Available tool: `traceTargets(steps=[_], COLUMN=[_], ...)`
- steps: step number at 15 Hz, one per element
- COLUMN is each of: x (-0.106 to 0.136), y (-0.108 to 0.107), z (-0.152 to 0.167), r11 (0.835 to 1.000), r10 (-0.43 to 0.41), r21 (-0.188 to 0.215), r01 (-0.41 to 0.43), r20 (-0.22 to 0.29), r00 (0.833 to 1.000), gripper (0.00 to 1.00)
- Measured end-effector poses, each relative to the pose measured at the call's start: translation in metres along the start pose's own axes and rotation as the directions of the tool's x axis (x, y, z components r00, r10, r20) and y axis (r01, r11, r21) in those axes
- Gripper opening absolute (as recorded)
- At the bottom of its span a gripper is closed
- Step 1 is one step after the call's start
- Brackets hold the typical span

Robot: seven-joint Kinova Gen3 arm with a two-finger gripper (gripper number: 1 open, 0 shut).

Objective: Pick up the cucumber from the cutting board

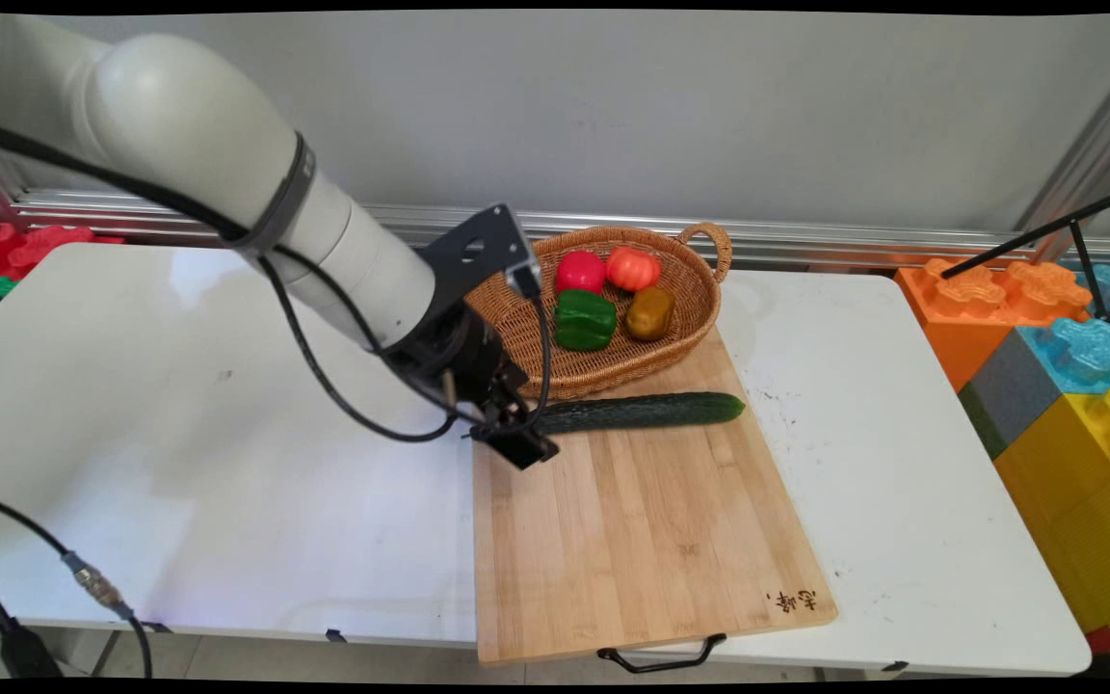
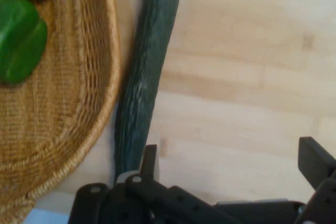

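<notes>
- On the white worktop (image 1: 179, 434) lies a wooden cutting board (image 1: 642, 540).
- Wicker basket (image 1: 603, 361), at the board's far end, holds peppers.
- Cucumber (image 1: 647, 411) lies just beside the basket's near rim.
- Tool (image 1: 516, 439), fingers spread, sits at the cucumber's left end.

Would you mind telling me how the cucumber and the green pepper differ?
The cucumber is long, slim and dark green; the green pepper is short, blocky and brighter green. The cucumber lies on the board beside the basket; the pepper sits inside it. Both are green vegetables.
</notes>
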Motion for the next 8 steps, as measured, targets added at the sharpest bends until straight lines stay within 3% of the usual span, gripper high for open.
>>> traceTargets(steps=[8], x=[-0.021], y=[-0.007], z=[0.034], r11=[0.997], r10=[0.049], r21=[0.063], r01=[-0.052], r20=[0.039], r00=[0.998], gripper=[1.0])
